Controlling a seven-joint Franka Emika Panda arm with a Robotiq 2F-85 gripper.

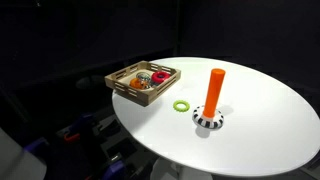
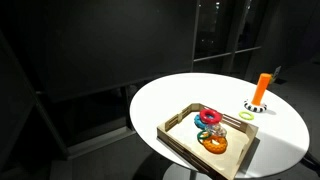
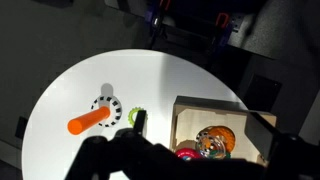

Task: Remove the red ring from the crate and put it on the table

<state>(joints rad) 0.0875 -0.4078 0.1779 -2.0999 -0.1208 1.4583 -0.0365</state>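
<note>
The red ring (image 3: 187,153) lies in the wooden crate (image 3: 215,104), at the bottom of the wrist view, partly hidden by my dark gripper body. It also shows in both exterior views (image 1: 160,73) (image 2: 208,113), among other rings. The crate (image 1: 125,90) (image 2: 190,150) stands near the edge of the round white table (image 1: 260,130) (image 2: 170,95) (image 3: 100,70). My gripper (image 3: 200,125) hangs high above the crate, open and empty, its two dark fingers wide apart on either side of the crate. It does not show in the exterior views.
An orange ring (image 3: 220,130) and a many-coloured ring (image 3: 208,143) lie in the crate beside the red one. A lime-green ring (image 1: 180,105) (image 2: 246,116) lies on the table. An orange peg (image 1: 214,92) (image 2: 262,88) (image 3: 90,122) stands on a black-and-white base.
</note>
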